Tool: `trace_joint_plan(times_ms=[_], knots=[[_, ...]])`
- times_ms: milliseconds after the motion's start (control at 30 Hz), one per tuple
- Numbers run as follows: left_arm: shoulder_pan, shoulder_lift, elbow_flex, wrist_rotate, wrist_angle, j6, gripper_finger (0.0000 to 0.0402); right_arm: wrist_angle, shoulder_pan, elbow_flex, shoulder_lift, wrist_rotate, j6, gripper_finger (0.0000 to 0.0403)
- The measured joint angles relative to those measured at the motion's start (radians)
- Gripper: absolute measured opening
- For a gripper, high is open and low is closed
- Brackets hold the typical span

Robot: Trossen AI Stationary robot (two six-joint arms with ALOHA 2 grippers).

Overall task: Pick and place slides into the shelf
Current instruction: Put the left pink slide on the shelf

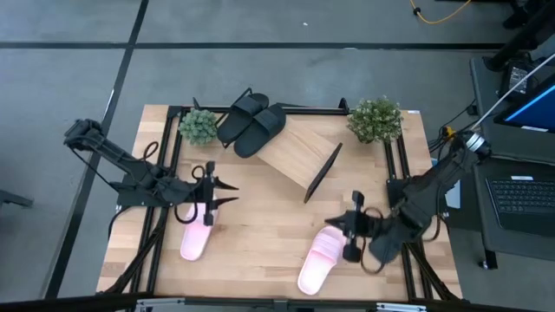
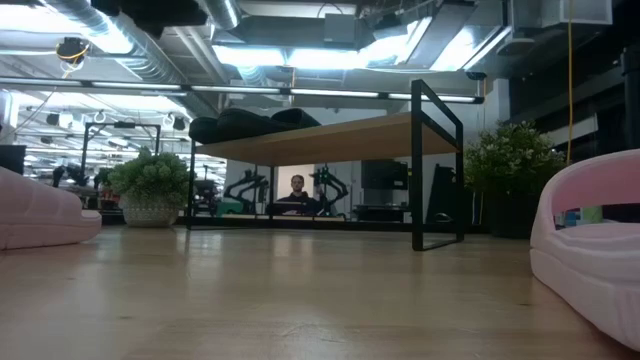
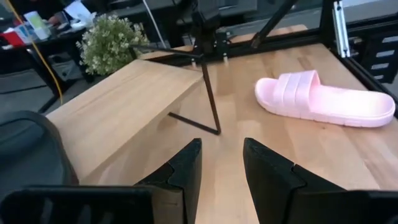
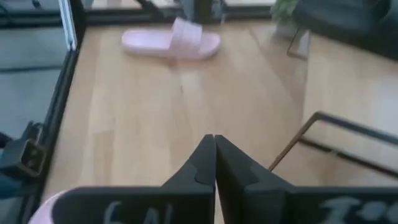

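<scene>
The slanted light-wood shelf (image 1: 299,152) stands mid-table. Both black slides (image 1: 251,123) lie on its far left end, soles on the board. One pink slide (image 1: 196,234) lies flat on the table near the left side, the other (image 1: 321,258) near the right. My left gripper (image 1: 229,192) is open, held above the table just beyond the left pink slide, and points at the shelf (image 3: 124,106). My right gripper (image 1: 336,224) is shut (image 4: 214,155) and hovers over the far end of the right pink slide (image 4: 50,208).
Two potted plants (image 1: 199,126) (image 1: 375,119) stand at the table's far corners, beside the shelf ends. The shelf's black frame leg (image 3: 211,106) stands ahead of my left gripper. Bare tabletop (image 1: 260,234) lies between the two pink slides. A person sits in the room behind (image 2: 297,190).
</scene>
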Motion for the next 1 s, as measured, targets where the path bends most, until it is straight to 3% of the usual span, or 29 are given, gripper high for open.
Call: trace_joint_plan(times_ms=[233, 467, 733, 1000], knots=[[-0.082, 0.000, -0.002, -0.043, 0.033, -0.010, 0.0110, -0.418, 0.083, 0.339, 0.267, -0.007, 0.322, 0.0002], [-0.123, 0.000, -0.002, -0.070, 0.034, -0.011, 0.0110, -0.758, 0.121, 0.620, 0.485, -0.143, 0.640, 0.0002], [-0.130, 0.000, -0.002, -0.070, 0.039, -0.012, 0.0110, -0.869, 0.117, 0.803, 0.663, -0.288, 0.749, 0.0002], [-0.130, 0.000, -0.002, -0.070, 0.038, -0.021, 0.0110, -0.891, 0.077, 0.855, 0.777, -0.368, 0.745, 0.0002]])
